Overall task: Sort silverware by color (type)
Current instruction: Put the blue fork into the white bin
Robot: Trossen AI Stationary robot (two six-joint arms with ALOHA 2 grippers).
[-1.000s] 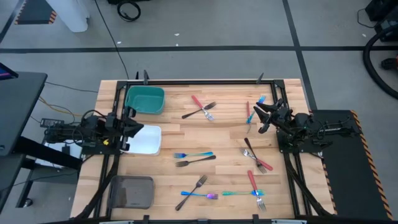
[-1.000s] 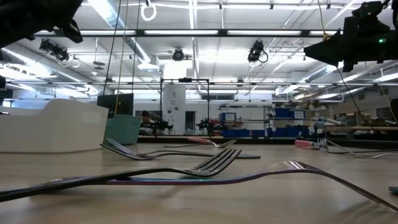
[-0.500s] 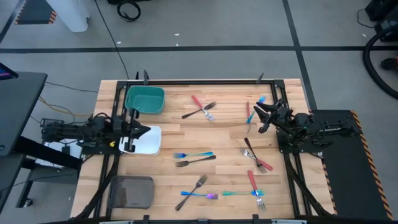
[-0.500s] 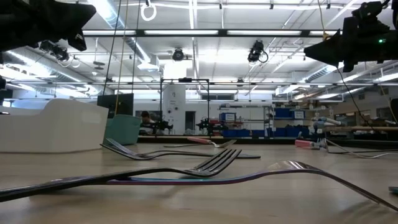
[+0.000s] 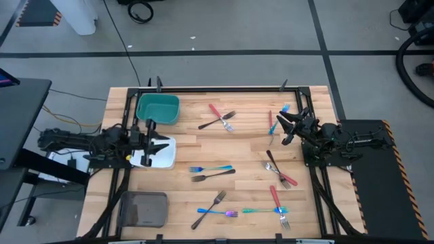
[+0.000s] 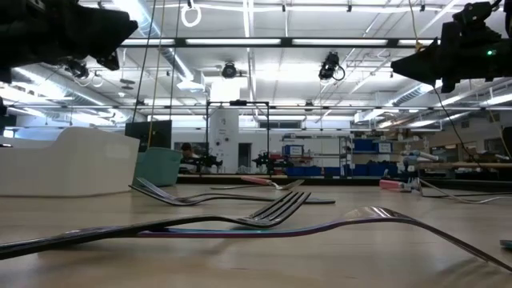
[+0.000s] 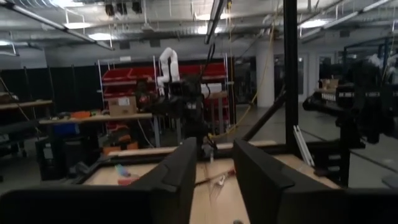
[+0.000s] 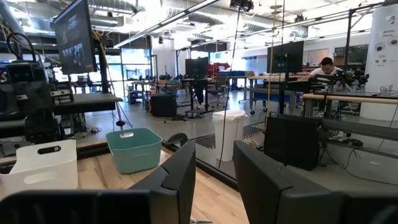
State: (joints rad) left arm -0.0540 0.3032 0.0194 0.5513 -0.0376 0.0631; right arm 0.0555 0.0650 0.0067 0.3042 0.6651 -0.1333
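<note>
Jaws spread on both arms, holding nothing: left gripper [image 5: 157,144] hangs over the white tray [image 5: 160,158], right gripper [image 5: 285,127] hovers by the counter's [image 5: 196,146] right edge. Silverware [image 5: 212,172] lies scattered across the middle and right, apart from the teal tray [image 5: 158,109].

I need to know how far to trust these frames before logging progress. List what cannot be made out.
- White rectangular tray: high view, the left gripper covers part of it, so its contents stay hidden.
- Dark grey tray: high view, too dark to tell whether utensils lie inside.
- Teal tray: low view, its wall hides the interior.
- Crossed forks near the right gripper: high view, too small to tell types.
</note>
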